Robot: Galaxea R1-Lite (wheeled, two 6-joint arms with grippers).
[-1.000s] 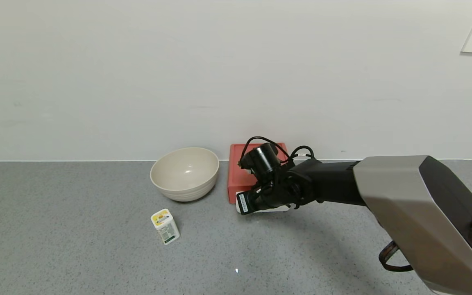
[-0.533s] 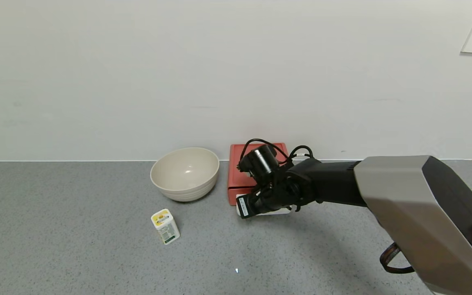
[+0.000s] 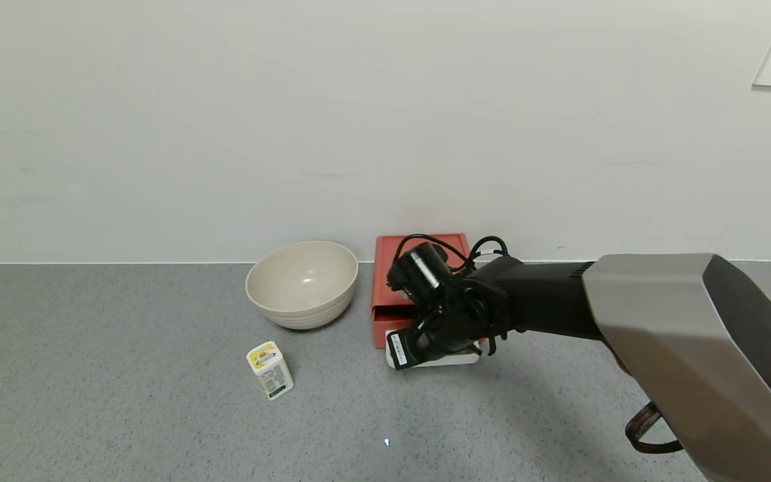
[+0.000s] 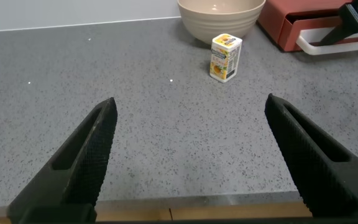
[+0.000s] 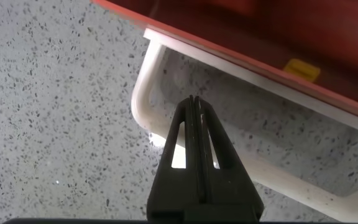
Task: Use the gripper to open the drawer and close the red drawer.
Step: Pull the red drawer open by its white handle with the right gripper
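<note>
The salmon-red drawer box (image 3: 389,271) stands against the wall, right of the bowl. Its drawer is pulled out a little, with a dark gap showing under the top. The white loop handle (image 3: 456,359) lies low over the table in front of it. My right gripper (image 3: 419,348) is shut, and its pressed-together fingers (image 5: 188,162) point down with the tips inside the handle loop (image 5: 143,106), next to the red drawer front (image 5: 260,37). My left gripper (image 4: 190,102) is open and empty over the table's front edge, far from the drawer (image 4: 291,28).
A beige bowl (image 3: 302,282) stands left of the drawer. A small white bottle with a yellow label (image 3: 270,370) stands in front of the bowl. A white wall runs close behind the drawer. Grey table stretches to the left and the front.
My right gripper has moved toward the table's front with its tips in the handle loop. The drawer has slid out with it, opening a gap under the box top.
</note>
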